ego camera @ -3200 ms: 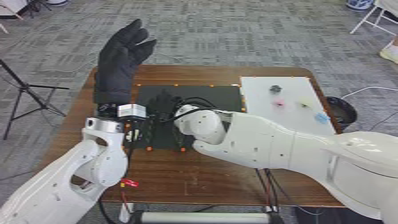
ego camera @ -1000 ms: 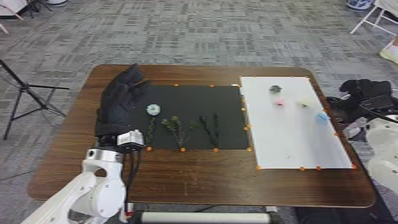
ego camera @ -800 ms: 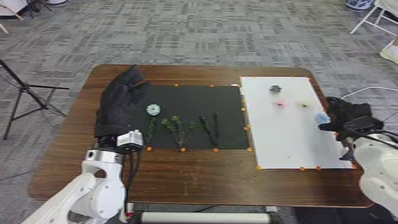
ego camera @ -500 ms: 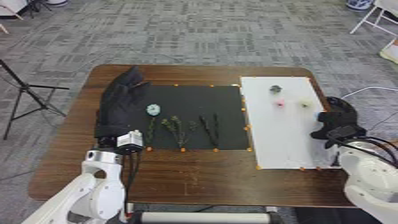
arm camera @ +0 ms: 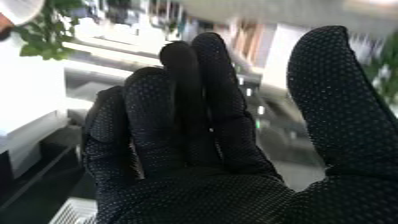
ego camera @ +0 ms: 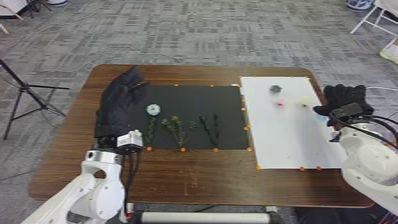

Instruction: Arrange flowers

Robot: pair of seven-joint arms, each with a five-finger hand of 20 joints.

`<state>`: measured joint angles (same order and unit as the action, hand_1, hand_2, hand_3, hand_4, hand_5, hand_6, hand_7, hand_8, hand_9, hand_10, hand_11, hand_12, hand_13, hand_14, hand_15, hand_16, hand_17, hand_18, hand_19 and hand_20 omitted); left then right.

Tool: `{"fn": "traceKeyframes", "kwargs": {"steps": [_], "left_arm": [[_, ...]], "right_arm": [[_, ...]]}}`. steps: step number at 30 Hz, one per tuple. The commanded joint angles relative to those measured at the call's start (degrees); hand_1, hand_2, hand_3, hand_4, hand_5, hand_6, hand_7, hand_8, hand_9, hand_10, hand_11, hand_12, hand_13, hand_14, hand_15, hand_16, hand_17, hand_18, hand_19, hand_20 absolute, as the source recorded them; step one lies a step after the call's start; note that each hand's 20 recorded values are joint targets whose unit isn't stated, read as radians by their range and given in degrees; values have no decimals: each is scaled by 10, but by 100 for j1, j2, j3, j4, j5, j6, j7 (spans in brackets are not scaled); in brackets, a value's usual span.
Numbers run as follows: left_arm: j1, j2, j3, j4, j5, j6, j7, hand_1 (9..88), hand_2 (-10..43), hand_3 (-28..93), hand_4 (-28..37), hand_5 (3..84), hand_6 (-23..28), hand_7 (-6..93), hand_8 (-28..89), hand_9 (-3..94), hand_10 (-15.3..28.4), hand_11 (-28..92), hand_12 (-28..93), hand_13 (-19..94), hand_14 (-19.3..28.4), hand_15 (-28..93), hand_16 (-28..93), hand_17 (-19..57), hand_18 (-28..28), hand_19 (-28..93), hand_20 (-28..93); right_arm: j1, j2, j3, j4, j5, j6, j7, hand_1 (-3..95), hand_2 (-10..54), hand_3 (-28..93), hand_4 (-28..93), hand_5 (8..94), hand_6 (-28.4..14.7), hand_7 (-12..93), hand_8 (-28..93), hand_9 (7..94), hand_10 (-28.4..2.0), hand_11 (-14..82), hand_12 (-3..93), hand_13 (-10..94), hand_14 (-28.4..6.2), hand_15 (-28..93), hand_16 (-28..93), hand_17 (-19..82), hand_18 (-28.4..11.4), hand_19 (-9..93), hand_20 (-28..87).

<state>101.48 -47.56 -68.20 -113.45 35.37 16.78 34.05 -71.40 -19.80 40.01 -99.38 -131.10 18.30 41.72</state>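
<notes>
R hand (ego camera: 344, 100): open, fingers partly curled, empty, at R edge of wht sheet (ego camera: 289, 142). L hand (ego camera: 115, 112): open, by L side of blk mat (ego camera: 197, 95). Pale-blue flwr (ego camera: 153, 109), grn sprigs (ego camera: 179, 131) on mat; grey flwr (ego camera: 275, 89), pink flwr (ego camera: 280, 103) on sheet.

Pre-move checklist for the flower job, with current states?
1. Right hand open and empty: ok, fingers partly curled, palm bare.
2. Pink flower uncovered on the white sheet: ok.
3. Leafy sprig lying on the black mat: ok.
4. Left hand outside the mat's outline: not ok, overlaps its left edge in the head view.
5. Left hand off the mat's surface: ok.
</notes>
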Motion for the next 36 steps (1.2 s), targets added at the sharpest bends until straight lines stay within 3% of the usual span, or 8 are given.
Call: {"fn": "traceKeyframes", "kwargs": {"steps": [1, 15, 22, 24, 27, 28, 31, 36], "left_arm": [[22, -3, 5, -39, 32, -17, -9, 291, -30, 704, -233, 322, 19, 243, -104, 273, 122, 291, 203, 246, 145, 381, 50, -80, 201, 406, 177], [42, 9, -40, -48, 30, -6, -8, 290, -31, 704, -233, 322, 19, 245, -104, 273, 122, 293, 203, 246, 145, 382, 50, -80, 201, 407, 178], [47, -12, -59, -40, 32, -5, -36, 291, -31, 704, -235, 322, 19, 243, -104, 274, 122, 293, 202, 246, 145, 382, 50, -80, 201, 407, 177], [51, -17, -71, -41, 41, 0, -44, 291, -30, 704, -235, 322, 19, 243, -104, 273, 122, 293, 203, 246, 146, 383, 50, -80, 201, 407, 177], [84, -15, -105, -51, 42, 3, -53, 291, -31, 705, -234, 322, 19, 244, -103, 273, 121, 292, 203, 246, 146, 383, 49, -80, 201, 407, 177], [93, -10, -108, -55, 37, 17, -43, 291, -30, 704, -234, 322, 19, 244, -103, 273, 122, 293, 203, 246, 146, 384, 49, -80, 201, 407, 177], [95, -1, -129, -63, 34, 31, -44, 290, -30, 705, -234, 323, 19, 244, -104, 274, 122, 292, 203, 246, 145, 383, 49, -80, 201, 407, 177], [17, 36, -127, -52, 36, 28, -40, 291, -30, 704, -234, 323, 19, 245, -104, 274, 122, 292, 202, 246, 146, 382, 49, -80, 201, 407, 177]], "right_arm": [[411, -145, -324, 561, 529, -953, -62, 264, -95, 817, -283, 458, -38, 365, -139, 479, -107, 298, 235, 479, -123, 828, 255, 209, -200, 798, 521], [879, -376, -821, 762, 661, -732, -265, 258, -95, 809, -283, 458, -47, 310, -114, 482, -121, 283, 232, 471, -124, 823, 242, 202, -200, 790, 519], [935, -498, -1022, 937, 575, -628, -254, 266, -95, 831, -283, 476, -35, 345, -122, 496, -123, 399, 274, 477, -117, 810, 245, 211, -196, 792, 513], [908, -523, -1017, 978, 517, -647, -264, 344, -95, 859, -279, 515, -11, 406, -101, 554, -112, 427, 300, 511, -99, 768, 261, 235, -190, 799, 500], [819, -496, -938, 913, 612, -769, -277, 468, -94, 857, -265, 581, 13, 533, 67, 649, -79, 308, 477, 592, -72, 705, 379, 274, -193, 808, 490], [805, -485, -903, 888, 672, -871, -311, 481, -94, 863, -249, 599, 15, 556, 87, 656, -77, 299, 490, 610, -67, 700, 396, 284, -194, 810, 489], [750, -484, -849, 858, 659, -771, -366, 481, -95, 860, -198, 640, 14, 546, 107, 731, -72, 352, 548, 649, -58, 707, 410, 309, -192, 809, 483], [676, -400, -624, 536, 537, -402, -432, 487, -95, 852, -180, 689, 10, 508, 102, 797, -64, 304, 563, 698, -40, 679, 418, 342, -189, 809, 480]]}}
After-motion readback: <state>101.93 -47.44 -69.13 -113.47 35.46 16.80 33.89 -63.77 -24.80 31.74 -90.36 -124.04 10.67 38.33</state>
